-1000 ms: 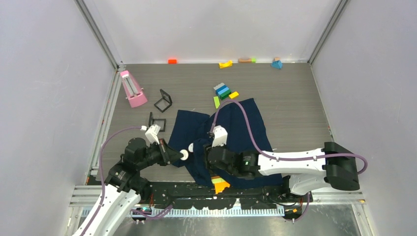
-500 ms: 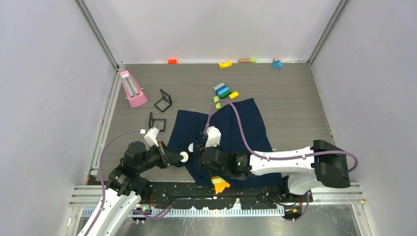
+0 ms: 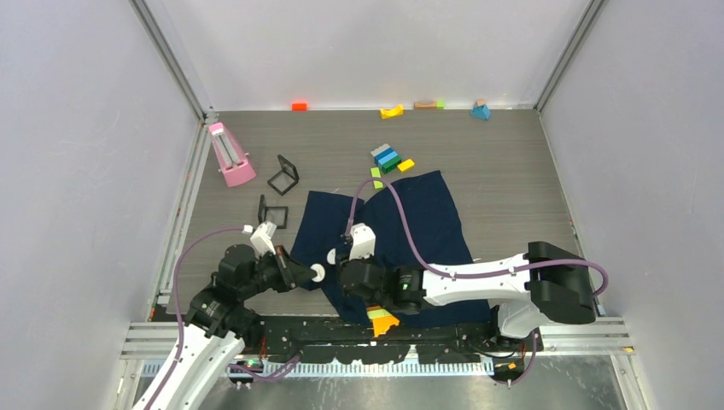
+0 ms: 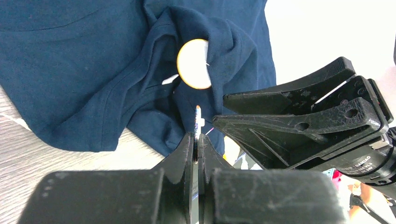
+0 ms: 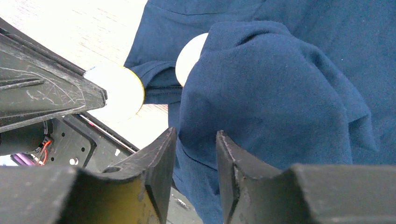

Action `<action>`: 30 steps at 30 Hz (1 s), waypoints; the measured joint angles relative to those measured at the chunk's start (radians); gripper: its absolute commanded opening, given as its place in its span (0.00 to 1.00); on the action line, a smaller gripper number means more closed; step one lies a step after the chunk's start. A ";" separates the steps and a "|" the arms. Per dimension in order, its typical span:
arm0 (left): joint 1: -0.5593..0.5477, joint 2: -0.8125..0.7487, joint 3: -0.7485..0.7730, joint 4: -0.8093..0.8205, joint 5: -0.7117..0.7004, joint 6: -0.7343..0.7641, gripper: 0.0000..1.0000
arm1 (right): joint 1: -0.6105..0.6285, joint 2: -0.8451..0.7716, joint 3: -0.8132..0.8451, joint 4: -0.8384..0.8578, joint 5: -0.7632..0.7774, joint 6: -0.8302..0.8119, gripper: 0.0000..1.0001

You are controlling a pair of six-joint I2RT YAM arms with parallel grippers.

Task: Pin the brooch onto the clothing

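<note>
The navy T-shirt (image 3: pixel 418 222) lies bunched at its near left corner. My left gripper (image 3: pixel 309 273) is shut on a pale round brooch piece (image 3: pixel 318 272), seen edge-on in the left wrist view (image 4: pixel 197 122) and as a yellow-rimmed disc in the right wrist view (image 5: pixel 116 91). A second pale, gold-rimmed disc (image 4: pixel 194 64) sits in the shirt fold (image 4: pixel 70 70), half hidden by cloth in the right wrist view (image 5: pixel 189 58). My right gripper (image 3: pixel 341 272) stands close beside the left one. Its jaws (image 5: pixel 194 137) are still open, closing on a raised fold of the shirt (image 5: pixel 280 93).
A pink stand (image 3: pixel 229 155) and two black frames (image 3: pixel 283 175) (image 3: pixel 273 211) stand at the left. Coloured blocks (image 3: pixel 386 157) lie just beyond the shirt. A yellow wedge (image 3: pixel 391 111), orange block (image 3: pixel 299 106) and blue block (image 3: pixel 481 110) line the back wall.
My right gripper has moved left along the shirt's near edge, closer to the left gripper. The left gripper holds its disc in nearly the same place.
</note>
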 measured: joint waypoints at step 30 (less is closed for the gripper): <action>-0.303 0.250 0.114 0.012 -0.354 0.105 0.00 | 0.002 0.008 0.009 0.000 0.003 0.011 0.01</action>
